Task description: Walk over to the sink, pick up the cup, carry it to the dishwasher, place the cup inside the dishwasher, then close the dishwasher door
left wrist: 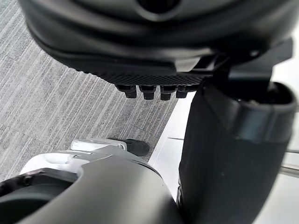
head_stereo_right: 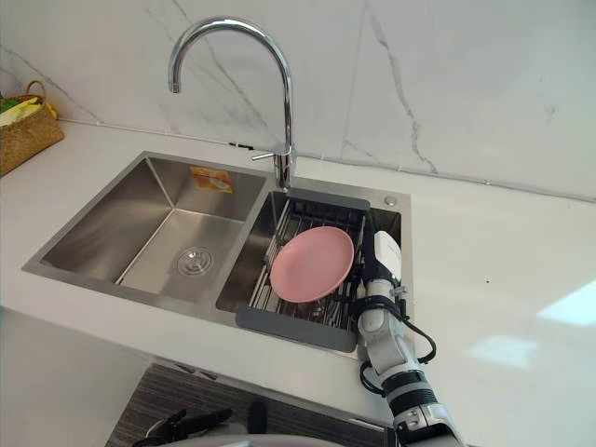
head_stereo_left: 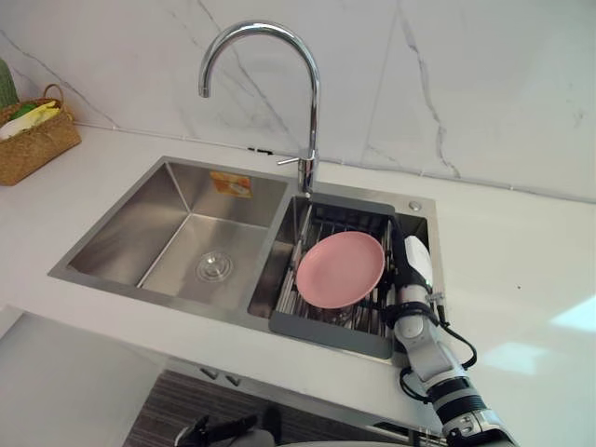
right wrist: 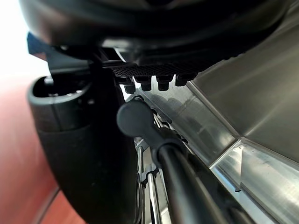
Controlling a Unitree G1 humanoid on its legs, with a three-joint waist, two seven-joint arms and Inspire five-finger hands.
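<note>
The steel sink (head_stereo_left: 177,200) has two basins. The right one holds a dark wire rack (head_stereo_left: 326,332), and a pink plate (head_stereo_left: 341,268) leans in it. My right hand (head_stereo_left: 406,279) reaches down into the narrow gap between the plate's right rim and the basin wall. Its white back cover (head_stereo_left: 416,259) faces up. In the right wrist view its fingers (right wrist: 145,84) are relaxed and hold nothing, just above a dark rack bar (right wrist: 154,135). Something greyish and rounded (head_stereo_left: 340,312) peeks from under the plate; I cannot tell what it is. My left hand (left wrist: 149,88) hangs open over the floor.
A tall curved faucet (head_stereo_left: 312,112) rises behind the divider between the basins. A woven basket (head_stereo_left: 33,140) stands on the far left of the white counter (head_stereo_left: 512,279). The left basin has a bare drain (head_stereo_left: 213,267). Grey striped floor (left wrist: 56,93) lies below.
</note>
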